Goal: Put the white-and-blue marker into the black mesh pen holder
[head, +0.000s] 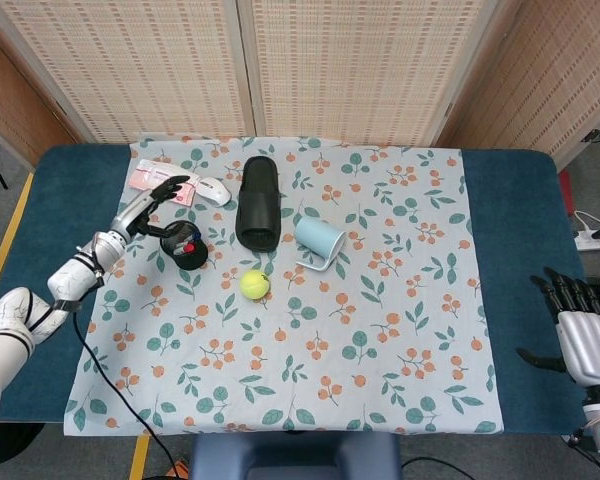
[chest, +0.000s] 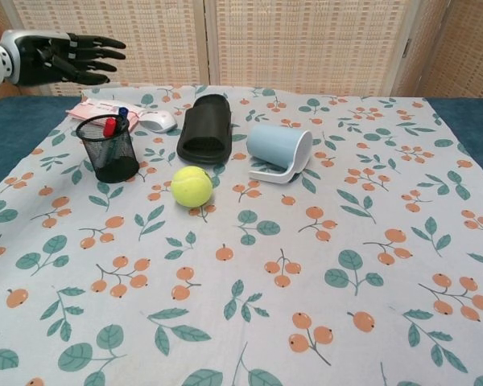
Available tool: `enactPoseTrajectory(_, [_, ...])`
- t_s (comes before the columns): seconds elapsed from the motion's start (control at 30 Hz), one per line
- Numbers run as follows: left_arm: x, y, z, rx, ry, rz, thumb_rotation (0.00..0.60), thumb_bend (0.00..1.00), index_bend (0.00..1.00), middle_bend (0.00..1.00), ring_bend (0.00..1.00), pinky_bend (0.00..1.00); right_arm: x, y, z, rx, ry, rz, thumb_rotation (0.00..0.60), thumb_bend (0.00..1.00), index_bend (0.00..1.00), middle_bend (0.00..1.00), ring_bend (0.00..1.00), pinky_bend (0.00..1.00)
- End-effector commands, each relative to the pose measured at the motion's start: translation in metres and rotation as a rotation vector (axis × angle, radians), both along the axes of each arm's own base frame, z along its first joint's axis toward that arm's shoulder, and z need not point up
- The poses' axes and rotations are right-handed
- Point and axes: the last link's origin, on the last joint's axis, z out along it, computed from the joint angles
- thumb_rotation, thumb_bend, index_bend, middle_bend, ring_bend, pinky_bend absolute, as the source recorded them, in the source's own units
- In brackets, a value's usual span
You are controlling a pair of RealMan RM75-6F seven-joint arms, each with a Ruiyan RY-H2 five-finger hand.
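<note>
The black mesh pen holder (chest: 109,150) (head: 184,245) stands on the floral cloth at the left. The white-and-blue marker (chest: 121,115) leans inside it beside a red-capped pen (chest: 109,127), with only its blue tip showing above the rim. My left hand (chest: 60,59) (head: 161,192) hovers above and behind the holder, fingers stretched out and apart, holding nothing. My right hand (head: 585,335) hovers above the far right edge of the table, fingers spread, empty; the chest view does not show it.
A black slipper (chest: 204,127), a white mouse (chest: 158,121) and a pink packet (chest: 97,109) lie behind the holder. A yellow tennis ball (chest: 191,186) and a tipped light-blue mug (chest: 279,151) sit to its right.
</note>
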Motion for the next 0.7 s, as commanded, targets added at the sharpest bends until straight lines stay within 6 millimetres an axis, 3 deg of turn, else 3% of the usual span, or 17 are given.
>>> enactPoseTrajectory(0.03, [0.019,-0.014,0.046,0.251,0.16,-0.227,0.6,0.4,0.13,0.02,0.0,0.04,0.001,0.0,-0.001,0.008,-0.006,0.006,0.6,0.0,0.11,0.0,0.0,0.0])
enactPoseTrajectory(0.13, [0.025,-0.054,0.069,0.51,0.411,-0.359,0.6,0.41,0.16,0.05,0.0,0.07,0.004,0.002,0.0,0.015,-0.013,0.027,0.6,0.0,0.11,0.0,0.0,0.0])
enactPoseTrajectory(0.2, [0.027,-0.095,0.077,0.665,0.612,-0.373,0.6,0.41,0.17,0.08,0.0,0.08,0.007,0.005,0.0,0.021,-0.017,0.04,0.6,0.0,0.11,0.0,0.0,0.0])
enactPoseTrajectory(0.3, [0.026,-0.154,0.075,0.793,0.824,-0.321,0.6,0.4,0.19,0.1,0.0,0.08,0.011,0.008,-0.001,0.032,-0.02,0.062,0.6,0.0,0.12,0.0,0.0,0.0])
enactPoseTrajectory(0.4, [0.018,-0.201,0.06,0.814,0.915,-0.277,0.6,0.4,0.19,0.09,0.0,0.08,0.018,0.012,-0.004,0.054,-0.03,0.093,0.6,0.0,0.12,0.0,0.0,0.0])
enactPoseTrajectory(0.5, [0.001,-0.233,0.047,0.785,0.944,-0.227,0.6,0.39,0.17,0.08,0.0,0.08,0.024,0.017,-0.008,0.079,-0.031,0.127,0.6,0.0,0.12,0.0,0.0,0.0])
enactPoseTrajectory(0.7, [-0.053,-0.266,0.043,0.712,1.047,-0.052,0.6,0.39,0.14,0.04,0.0,0.08,0.027,0.021,-0.008,0.081,-0.024,0.144,0.6,0.0,0.12,0.0,0.0,0.0])
